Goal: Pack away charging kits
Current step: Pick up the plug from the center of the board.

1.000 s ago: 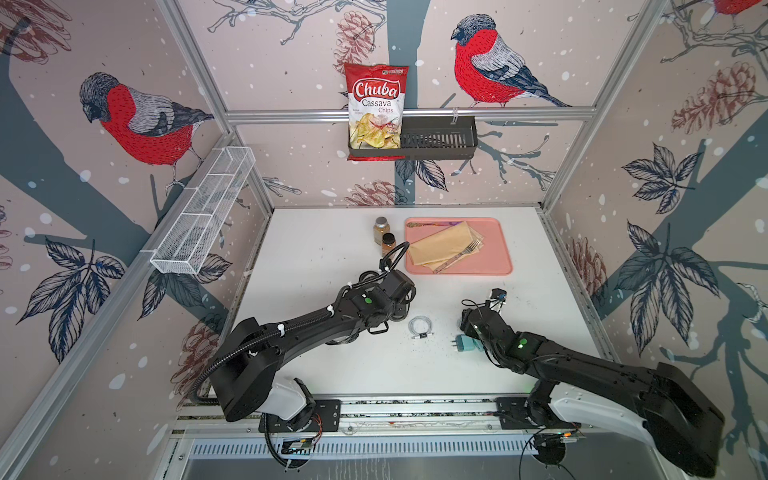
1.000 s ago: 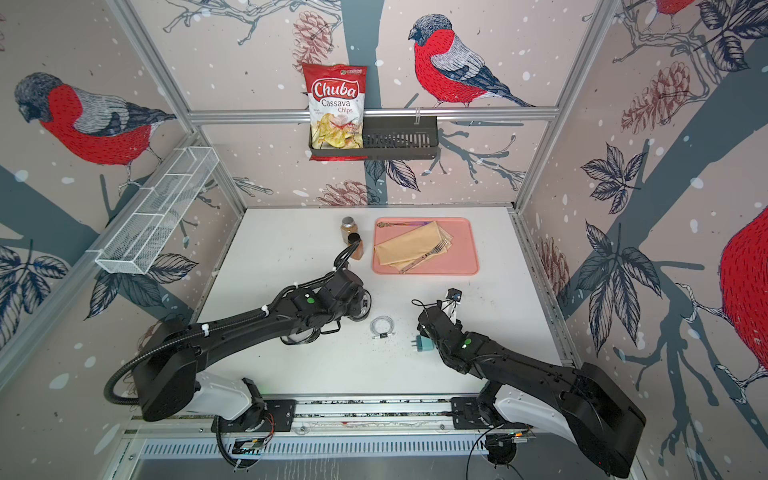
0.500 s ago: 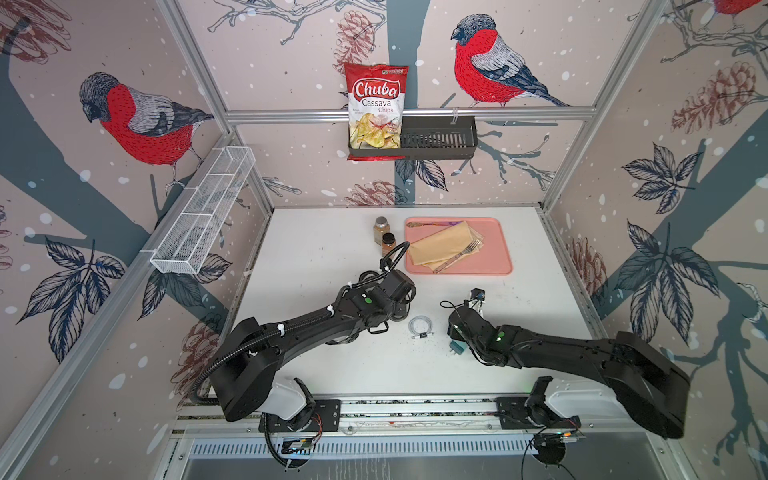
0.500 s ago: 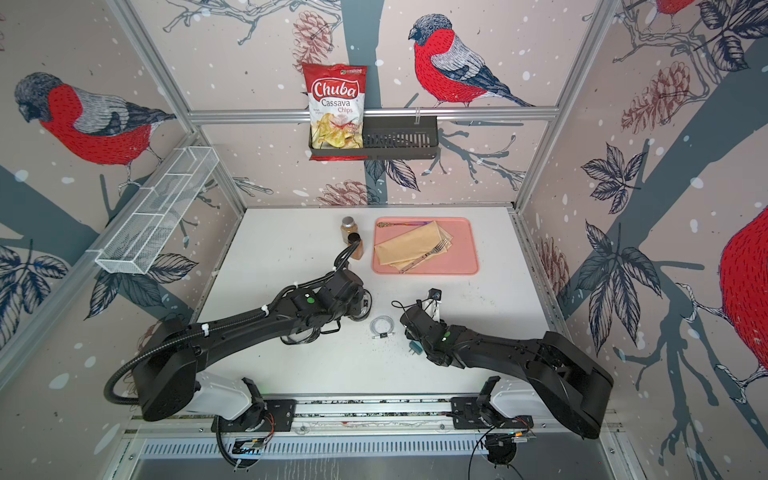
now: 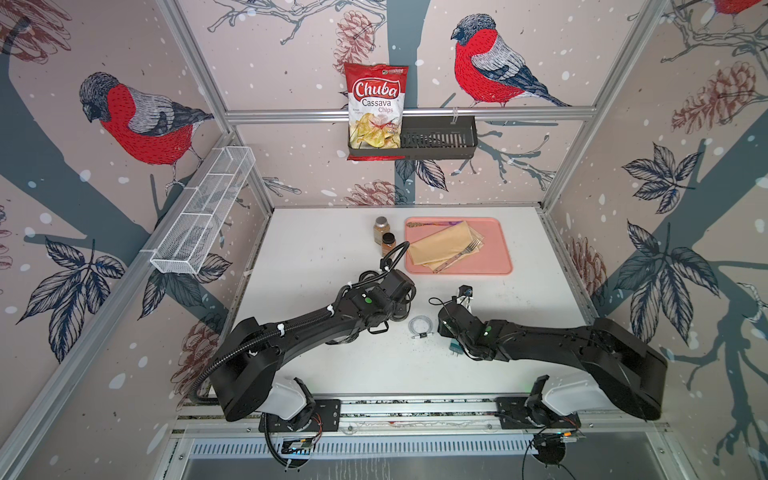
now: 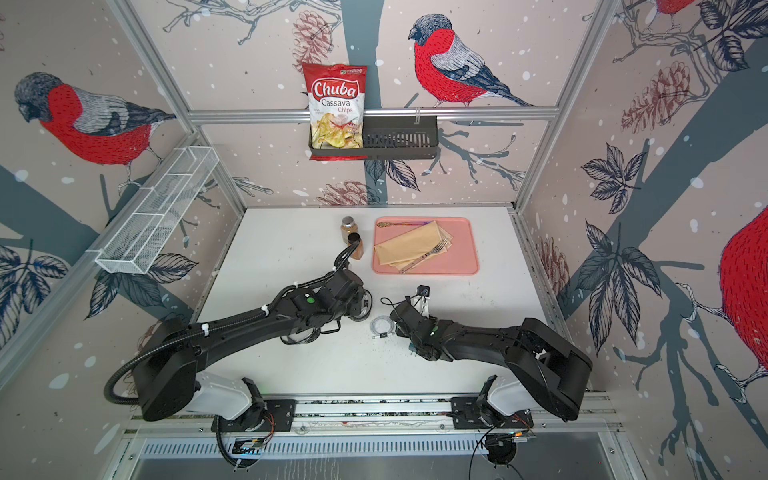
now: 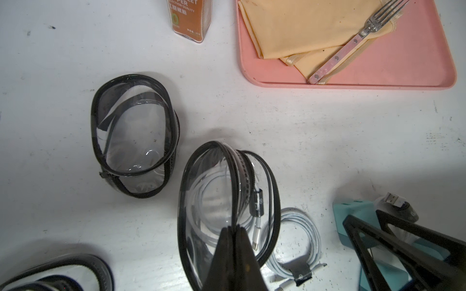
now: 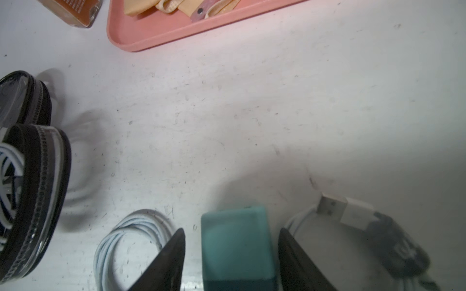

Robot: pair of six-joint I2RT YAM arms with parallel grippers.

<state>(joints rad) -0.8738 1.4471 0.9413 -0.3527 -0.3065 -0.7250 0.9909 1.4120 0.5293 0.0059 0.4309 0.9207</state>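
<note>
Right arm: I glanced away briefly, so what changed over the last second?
The right claw swung leftward toward the loose cable, now open astride the teal charger, not gripping. Left claw stayed shut on the clear case; charger shifted left and turned; cable, tray unmoved.

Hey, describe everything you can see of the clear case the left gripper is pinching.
The held case is an oval pouch of soft-looking clear plastic edged with a black zip rim. It is unzipped, its two rims gaping apart, and it sits tilted up on the white table. The left gripper is shut on one rim. A coiled white cable with a black strap lies inside; a second cable lies just beside it.
</note>
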